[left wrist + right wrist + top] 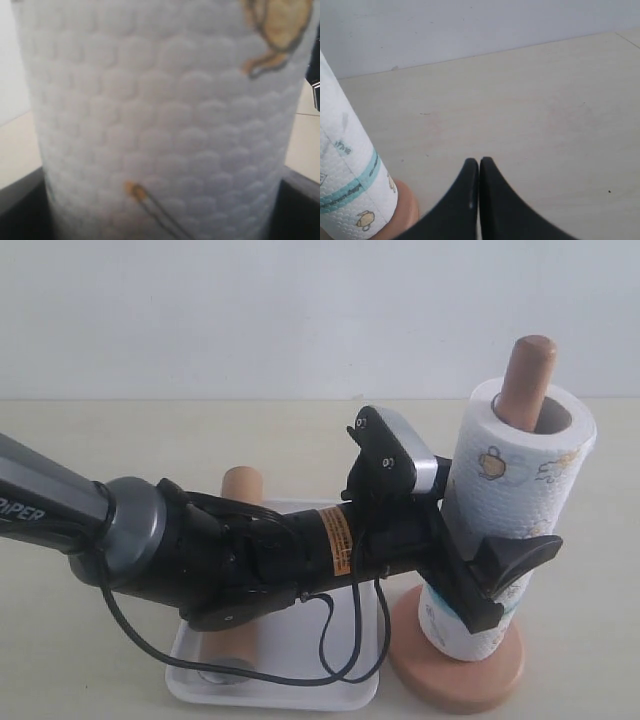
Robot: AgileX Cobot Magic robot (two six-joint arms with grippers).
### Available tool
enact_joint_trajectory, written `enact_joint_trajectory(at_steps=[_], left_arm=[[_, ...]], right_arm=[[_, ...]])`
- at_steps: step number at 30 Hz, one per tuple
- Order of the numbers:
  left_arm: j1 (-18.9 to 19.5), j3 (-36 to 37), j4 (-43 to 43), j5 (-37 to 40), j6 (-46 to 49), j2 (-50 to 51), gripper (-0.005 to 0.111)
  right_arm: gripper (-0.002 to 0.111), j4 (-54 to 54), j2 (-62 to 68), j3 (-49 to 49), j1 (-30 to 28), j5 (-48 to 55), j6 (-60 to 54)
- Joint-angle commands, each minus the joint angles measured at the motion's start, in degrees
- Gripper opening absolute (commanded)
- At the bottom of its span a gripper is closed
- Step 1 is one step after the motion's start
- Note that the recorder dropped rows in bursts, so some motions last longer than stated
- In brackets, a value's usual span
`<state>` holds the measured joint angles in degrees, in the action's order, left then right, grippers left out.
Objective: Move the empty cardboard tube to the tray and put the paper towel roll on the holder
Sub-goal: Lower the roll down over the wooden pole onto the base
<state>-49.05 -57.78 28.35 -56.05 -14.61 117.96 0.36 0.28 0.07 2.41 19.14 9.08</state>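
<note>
Farthest back from your left pincer's fingertips, under its arm, the tube (241,485) lies in the tray (270,695), so I judge that half of the job done

Your left pincer (505,575) reaches across and is spread wide round the roll (510,480), grasping it low on its body. The near finger presses into the paper, and in the left wrist view the embossed sheet fills the whole gap between the fingers

The roll is threaded on the holder (527,375). The post stands out of the top of the core, and the roll leans against it. Its lower end is at the disc base, but you cannot tell from here whether it sits flat

Expect the roll to be light, soft and springy:
- It will dent under a hard squeeze, so use only enough pressure to steer it
- The embossing gives the fingers good bite, so slipping is unlikely
- The loose outer sheet could drag or tear, so hold it across the full body, not by an edge
- The core looks wider than the post, so the fit is slack and the roll should drop straight once it is upright

Your right pincer (479,200) is clenched on nothing, fingertips touching, over the bare surface (545,125), with the roll and holder base near it, off to one side
</note>
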Motion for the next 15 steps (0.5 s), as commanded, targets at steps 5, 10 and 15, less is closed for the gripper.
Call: enact_joint_trajectory(at_steps=[5,10,15], left_arm=[[-0.14,-0.18,-0.72,-1.00,0.44,-0.29,0.079],[-0.14,-0.18,-0.72,-1.33,-1.18,-0.43,0.091],[-0.14,-0.18,-0.72,-0.89,-1.18,-1.66,0.103]], right_arm=[[0.000,-0.36,-0.28,-0.07,-0.20,-0.25,-0.16],[0.000,-0.36,-0.28,-0.07,-0.20,-0.25,-0.16],[0.000,-0.36,-0.28,-0.07,-0.20,-0.25,-0.16]])
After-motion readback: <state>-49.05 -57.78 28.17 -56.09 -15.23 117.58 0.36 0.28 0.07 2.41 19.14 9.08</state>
